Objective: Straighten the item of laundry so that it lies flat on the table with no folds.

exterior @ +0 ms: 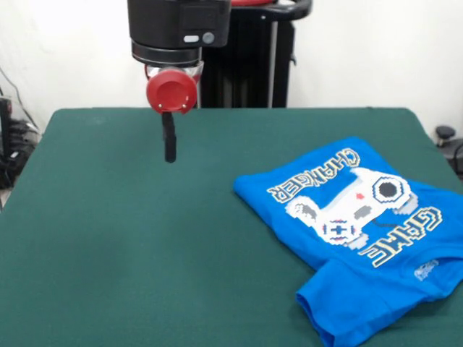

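Claw point(171, 144) is hanging empty, opening unclear, far from the folded shirt point(354, 217) at the desk point(130, 246) corner; reaching comes next.

Green table point(130, 238) bears a rumpled blue T-shirt point(362, 238).

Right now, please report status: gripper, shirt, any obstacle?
Gripper hangs above bare table, holding nothing; open or shut unclear. Blue T-shirt apart from it, print up, part of it folded. Nothing between them.
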{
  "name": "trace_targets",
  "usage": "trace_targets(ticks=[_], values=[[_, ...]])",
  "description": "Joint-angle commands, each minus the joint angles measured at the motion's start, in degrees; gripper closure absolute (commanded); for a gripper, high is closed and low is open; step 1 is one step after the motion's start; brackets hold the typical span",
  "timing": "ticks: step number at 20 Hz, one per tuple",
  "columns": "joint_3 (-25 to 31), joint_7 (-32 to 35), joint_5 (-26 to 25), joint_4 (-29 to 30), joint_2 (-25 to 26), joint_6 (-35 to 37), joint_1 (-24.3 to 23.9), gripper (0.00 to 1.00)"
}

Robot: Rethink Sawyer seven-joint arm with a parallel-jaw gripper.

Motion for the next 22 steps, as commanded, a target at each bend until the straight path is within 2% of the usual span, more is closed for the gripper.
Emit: trace_targets(ticks=[1,5,10,13,16,22], values=[[6.8,7.8,0.4,6.7,0.7,-2.5,1.5,0.0],[7.3,8.0,1.0,4.2,2.2,-3.7,0.8,0.0],[1.0,6.1,-2.4,-8.5,6.0,3.8,1.7,0.0],[2.8,0.9,-4.2,-11.2,6.7,5.1,-1.7,0.0],[5.0,-1.0,-4.7,-11.8,6.5,5.5,-3.8,0.0],[3.5,4.6,-5.0,-17.1,8.9,8.5,-0.1,0.0]])
